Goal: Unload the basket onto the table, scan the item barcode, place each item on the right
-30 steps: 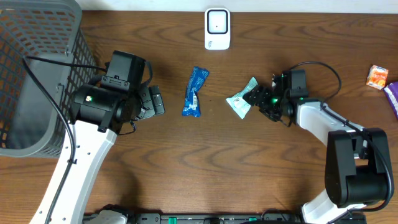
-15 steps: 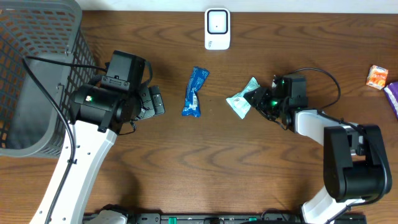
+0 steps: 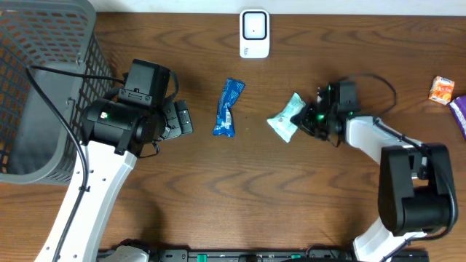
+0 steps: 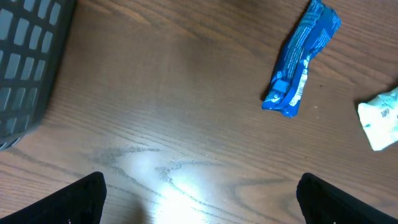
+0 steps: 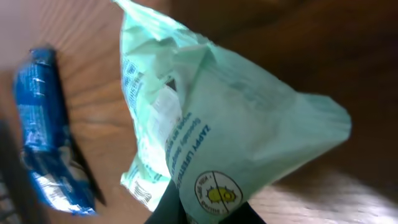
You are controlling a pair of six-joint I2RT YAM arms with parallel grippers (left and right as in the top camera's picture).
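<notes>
A: Pinched at last, the crinkly pale green plastic packet. Lying right of centre on the brown wooden table, and now clamped at its near corner by the right gripper. Gone from wide apart to squeezed tight within the last second.

B: Confirmed from the wrist view: dark fingertips pressed together on the film at the bottom of frame. Nudged a touch toward the arm since a second ago, otherwise the same spot.

A: Lifted yet?

B: Cannot tell. Looks to be resting on the wood, or barely off it.

A: Grasp made, then, by the look of it. Next, probably a lift and a carry to the white boxy scanner at the far edge, well apart from here. No barcode visible, only print and a round yellow logo, so likely some turning needed.

B: Thin corner hold on slick film. Could slip on the swing.

A: Further out: glossy blue snack wrapper flat to the left, small orange box far right.

B: And the left gripper, near the grey mesh basket — spread wide, holding nothing, unchanged.
</notes>
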